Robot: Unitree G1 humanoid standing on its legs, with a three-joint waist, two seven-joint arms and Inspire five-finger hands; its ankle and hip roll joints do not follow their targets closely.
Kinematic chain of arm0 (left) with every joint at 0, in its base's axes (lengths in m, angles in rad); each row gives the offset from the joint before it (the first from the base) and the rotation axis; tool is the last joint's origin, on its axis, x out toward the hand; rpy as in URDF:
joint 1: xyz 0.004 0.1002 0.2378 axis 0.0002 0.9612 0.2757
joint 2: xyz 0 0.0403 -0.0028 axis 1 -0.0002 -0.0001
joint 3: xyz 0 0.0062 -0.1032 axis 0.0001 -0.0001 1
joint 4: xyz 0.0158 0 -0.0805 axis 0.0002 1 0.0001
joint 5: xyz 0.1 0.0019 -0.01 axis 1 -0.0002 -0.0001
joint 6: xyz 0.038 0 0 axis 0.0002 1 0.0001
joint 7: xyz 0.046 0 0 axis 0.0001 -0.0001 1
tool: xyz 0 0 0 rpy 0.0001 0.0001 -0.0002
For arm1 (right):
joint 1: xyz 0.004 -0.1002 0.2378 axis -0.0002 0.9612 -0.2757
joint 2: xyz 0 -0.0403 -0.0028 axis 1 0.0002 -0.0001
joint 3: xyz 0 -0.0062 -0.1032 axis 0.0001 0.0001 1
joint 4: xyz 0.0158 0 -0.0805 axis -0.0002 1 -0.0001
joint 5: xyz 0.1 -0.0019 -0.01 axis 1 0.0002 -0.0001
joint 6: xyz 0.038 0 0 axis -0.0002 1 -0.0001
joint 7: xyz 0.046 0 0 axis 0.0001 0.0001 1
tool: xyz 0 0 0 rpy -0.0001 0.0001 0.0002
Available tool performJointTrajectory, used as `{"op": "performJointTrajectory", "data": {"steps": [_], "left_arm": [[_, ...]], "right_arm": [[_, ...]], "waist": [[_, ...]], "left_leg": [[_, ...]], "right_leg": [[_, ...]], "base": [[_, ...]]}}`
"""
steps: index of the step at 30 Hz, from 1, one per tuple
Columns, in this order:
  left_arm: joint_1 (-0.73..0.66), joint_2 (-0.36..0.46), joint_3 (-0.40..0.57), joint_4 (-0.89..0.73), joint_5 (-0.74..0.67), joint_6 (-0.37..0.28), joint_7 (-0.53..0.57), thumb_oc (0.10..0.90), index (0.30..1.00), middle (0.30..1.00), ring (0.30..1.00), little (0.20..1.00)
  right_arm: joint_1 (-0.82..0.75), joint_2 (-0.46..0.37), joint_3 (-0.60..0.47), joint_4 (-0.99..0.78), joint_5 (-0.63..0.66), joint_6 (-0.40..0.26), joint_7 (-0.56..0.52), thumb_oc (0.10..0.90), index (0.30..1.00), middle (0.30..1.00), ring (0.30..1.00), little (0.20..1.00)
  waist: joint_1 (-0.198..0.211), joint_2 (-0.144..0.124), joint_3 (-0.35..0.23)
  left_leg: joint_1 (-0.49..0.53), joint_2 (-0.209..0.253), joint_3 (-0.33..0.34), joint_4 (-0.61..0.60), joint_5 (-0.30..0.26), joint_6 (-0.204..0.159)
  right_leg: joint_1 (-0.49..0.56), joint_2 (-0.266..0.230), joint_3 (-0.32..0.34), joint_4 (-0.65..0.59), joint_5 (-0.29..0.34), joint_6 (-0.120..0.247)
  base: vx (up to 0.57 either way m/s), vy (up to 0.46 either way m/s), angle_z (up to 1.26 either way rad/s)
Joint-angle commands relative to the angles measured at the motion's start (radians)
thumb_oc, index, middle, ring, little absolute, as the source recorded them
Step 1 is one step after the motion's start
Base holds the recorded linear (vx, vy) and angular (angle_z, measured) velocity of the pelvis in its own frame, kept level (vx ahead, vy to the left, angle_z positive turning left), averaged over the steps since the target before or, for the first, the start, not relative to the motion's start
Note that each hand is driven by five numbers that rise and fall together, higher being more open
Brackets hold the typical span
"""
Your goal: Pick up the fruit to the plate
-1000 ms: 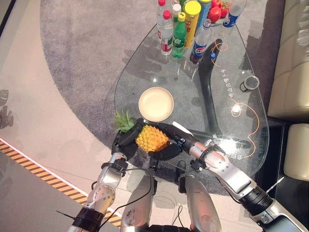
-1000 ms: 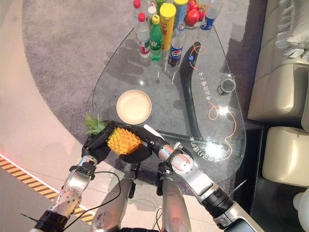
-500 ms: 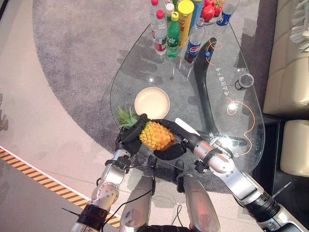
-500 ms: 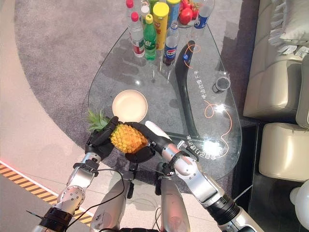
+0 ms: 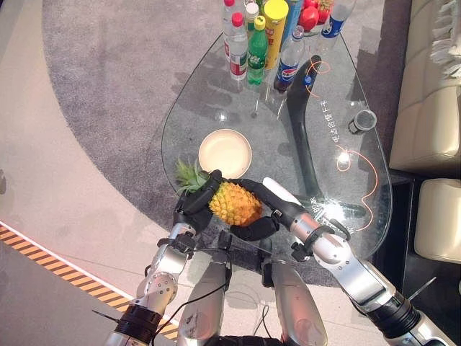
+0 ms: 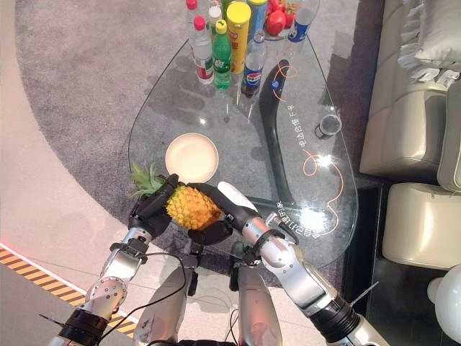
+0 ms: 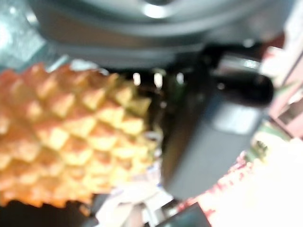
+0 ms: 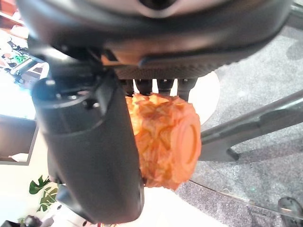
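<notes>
Transport step: my left hand [image 5: 193, 209] and right hand [image 5: 261, 213] curl around the pineapple [image 5: 234, 203], which next needs carrying forward over the plate [image 5: 225, 153].

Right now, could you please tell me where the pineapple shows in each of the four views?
Left eye view: pineapple at the table's near edge, between left hand and right hand.
Right eye view: same spot, just below the plate.
Left wrist view: its yellow skin beside the dark hand.
Right wrist view: its cut end faces the camera.
Shared landmark: the plate.
</notes>
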Motion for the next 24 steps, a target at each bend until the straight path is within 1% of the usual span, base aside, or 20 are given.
{"op": "performJointTrajectory", "data": {"steps": [1, 4, 8, 13, 15, 19, 23, 24], "left_arm": [[0.082, 0.028, 0.086, -0.196, -0.007, -0.011, -0.075, 0.1, 0.3, 0.3, 0.3, 0.2], [0.087, 0.034, 0.092, -0.207, -0.01, -0.006, -0.072, 0.1, 0.3, 0.3, 0.3, 0.2], [0.089, 0.041, 0.097, -0.203, -0.014, -0.005, -0.075, 0.1, 0.3, 0.3, 0.3, 0.2], [0.098, 0.045, 0.102, -0.201, -0.012, -0.005, -0.081, 0.1, 0.3, 0.3, 0.3, 0.2], [0.101, 0.046, 0.109, -0.203, -0.011, -0.003, -0.082, 0.1, 0.3, 0.3, 0.3, 0.2], [0.106, 0.049, 0.115, -0.206, -0.012, -0.002, -0.084, 0.1, 0.3, 0.3, 0.3, 0.2], [0.11, 0.05, 0.116, -0.211, -0.012, -0.004, -0.083, 0.1, 0.3, 0.3, 0.3, 0.2], [0.11, 0.046, 0.116, -0.205, -0.009, -0.004, -0.086, 0.1, 0.3, 0.3, 0.3, 0.2]], "right_arm": [[-0.041, -0.133, -0.237, -0.064, -0.23, 0.004, -0.193, 0.8, 0.9, 0.9, 0.9, 0.9], [-0.033, -0.147, -0.251, -0.067, -0.253, 0.015, -0.205, 0.8, 0.9, 0.9, 0.9, 0.9], [-0.029, -0.159, -0.266, -0.058, -0.255, 0.019, -0.246, 0.8, 0.9, 0.9, 0.9, 0.9], [-0.015, -0.164, -0.288, -0.048, -0.238, 0.03, -0.281, 0.8, 0.9, 0.9, 0.9, 0.9], [-0.004, -0.166, -0.301, -0.045, -0.225, 0.044, -0.301, 0.8, 0.9, 0.9, 0.9, 0.9], [0.014, -0.162, -0.318, -0.027, -0.207, 0.065, -0.355, 0.8, 0.9, 0.9, 0.9, 0.9], [0.034, -0.147, -0.337, -0.017, -0.162, 0.068, -0.428, 0.8, 0.9, 0.9, 0.9, 0.9], [0.04, -0.133, -0.342, -0.008, -0.159, 0.069, -0.46, 0.8, 0.9, 0.9, 0.9, 0.9]], "waist": [[-0.022, -0.016, -0.029], [-0.021, -0.017, -0.029], [-0.02, -0.018, -0.029], [-0.02, -0.02, -0.029], [-0.019, -0.021, -0.029], [-0.019, -0.022, -0.029], [-0.02, -0.022, -0.029], [-0.021, -0.021, -0.029]], "left_leg": [[0.006, -0.041, 0.046, 0.125, -0.104, 0.04], [0.006, -0.04, 0.049, 0.123, -0.104, 0.041], [0.007, -0.039, 0.05, 0.12, -0.104, 0.041], [0.011, -0.037, 0.052, 0.119, -0.105, 0.041], [0.013, -0.036, 0.053, 0.116, -0.105, 0.041], [0.013, -0.035, 0.052, 0.116, -0.107, 0.041], [0.013, -0.033, 0.052, 0.116, -0.107, 0.041], [0.014, -0.034, 0.052, 0.117, -0.108, 0.04]], "right_leg": [[0.089, -0.001, 0.025, -0.128, 0.091, 0.045], [0.09, -0.001, 0.025, -0.13, 0.091, 0.046], [0.091, -0.001, 0.023, -0.134, 0.092, 0.048], [0.099, -0.001, 0.024, -0.14, 0.093, 0.05], [0.1, -0.001, 0.023, -0.142, 0.093, 0.05], [0.102, 0.0, 0.022, -0.143, 0.092, 0.05], [0.103, 0.001, 0.023, -0.143, 0.091, 0.049], [0.104, 0.002, 0.024, -0.143, 0.09, 0.049]], "base": [[0.0, 0.0, 0.0], [0.0, 0.0, 0.0], [0.0, 0.0, 0.0], [0.0, 0.0, 0.0], [0.0, 0.0, 0.0], [0.0, 0.0, 0.0], [0.0, 0.0, 0.0], [0.0, 0.0, 0.0]]}}
